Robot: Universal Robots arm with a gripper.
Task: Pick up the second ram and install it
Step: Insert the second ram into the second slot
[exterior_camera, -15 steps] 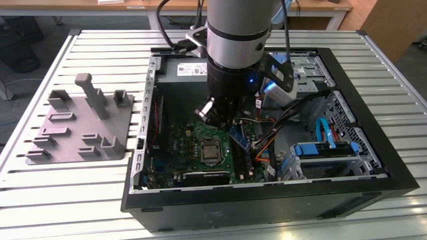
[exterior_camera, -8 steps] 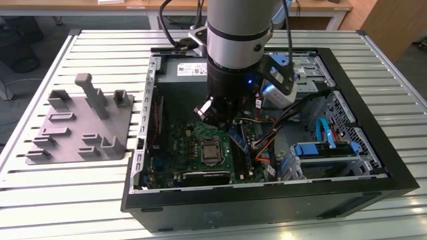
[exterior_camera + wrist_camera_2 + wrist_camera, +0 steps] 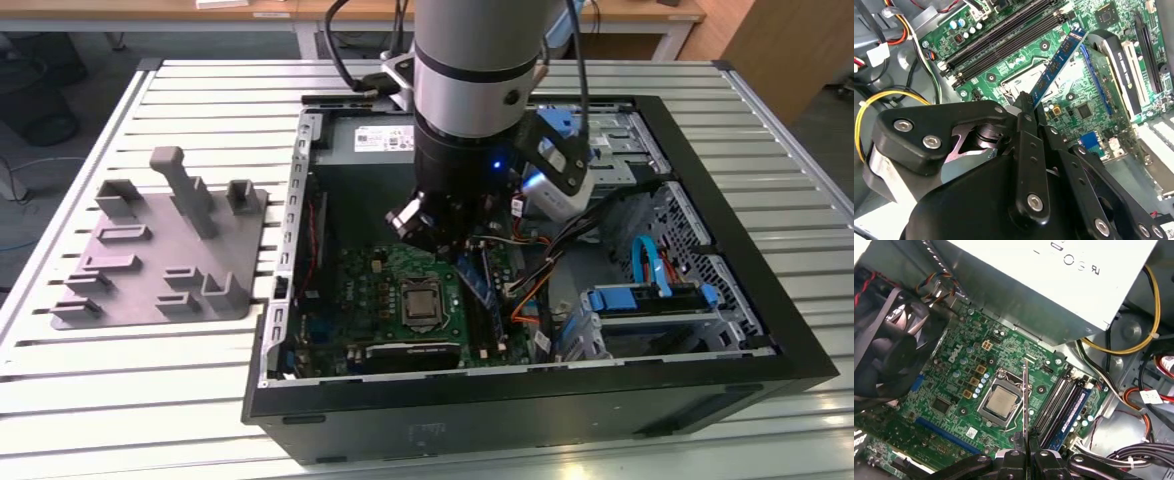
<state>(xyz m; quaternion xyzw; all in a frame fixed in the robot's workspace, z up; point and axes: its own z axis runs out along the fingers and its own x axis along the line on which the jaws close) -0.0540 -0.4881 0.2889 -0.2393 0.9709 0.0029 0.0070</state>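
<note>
Black claw (image 3: 1025, 454) fingers pinch one short end of the second ram (image 3: 1025, 400). Its long axis slants out from the fingertips, edge-on in the first wrist view, with the free end aimed at the green motherboard (image 3: 944, 375) beneath the claw. Just beside it lie the memory slots (image 3: 1053, 400), one holding another blue module (image 3: 1070, 415). Around this stands the open computer case (image 3: 534, 410), and the arm (image 3: 474, 80) reaches steeply down into it.

Matt black tool (image 3: 1027, 102), smooth second ram (image 3: 1059, 62), matt grey plastic fixture (image 3: 167, 250).
</note>
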